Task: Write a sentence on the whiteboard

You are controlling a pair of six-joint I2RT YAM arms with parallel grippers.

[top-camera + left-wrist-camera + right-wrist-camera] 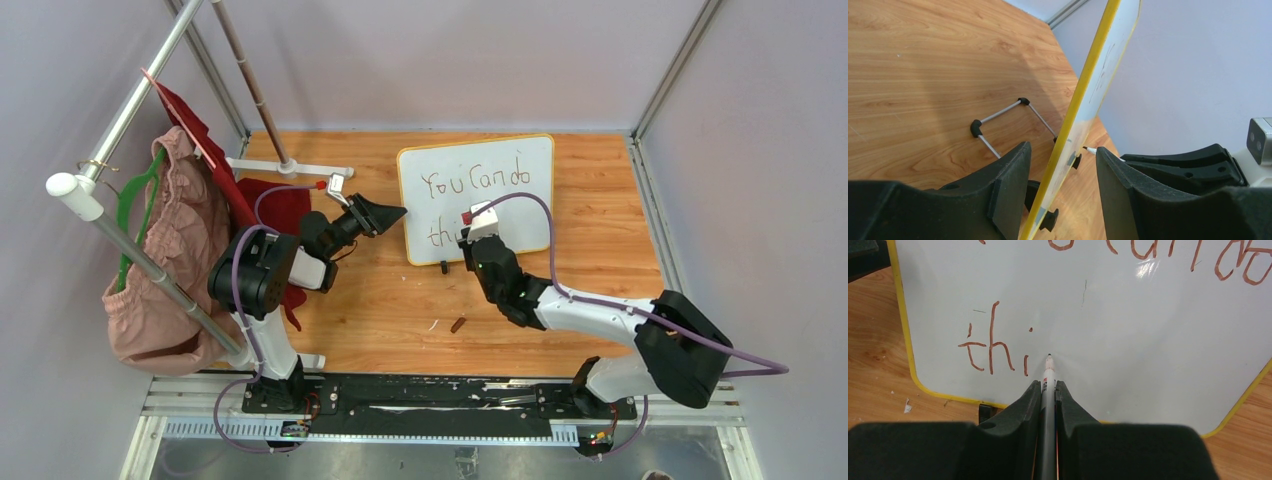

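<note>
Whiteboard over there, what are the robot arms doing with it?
The right gripper is shut on a marker, its tip at the whiteboard just after "thi". The top line of the sentence reads "You Can do"; the second line is unfinished. The left gripper is open, one finger on each side of the board's edge, perhaps steadying it.

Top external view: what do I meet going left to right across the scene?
Hanging pink fabric garment, red cloth, left arm's black end effector, white rectangular board with yellow rim.
</note>
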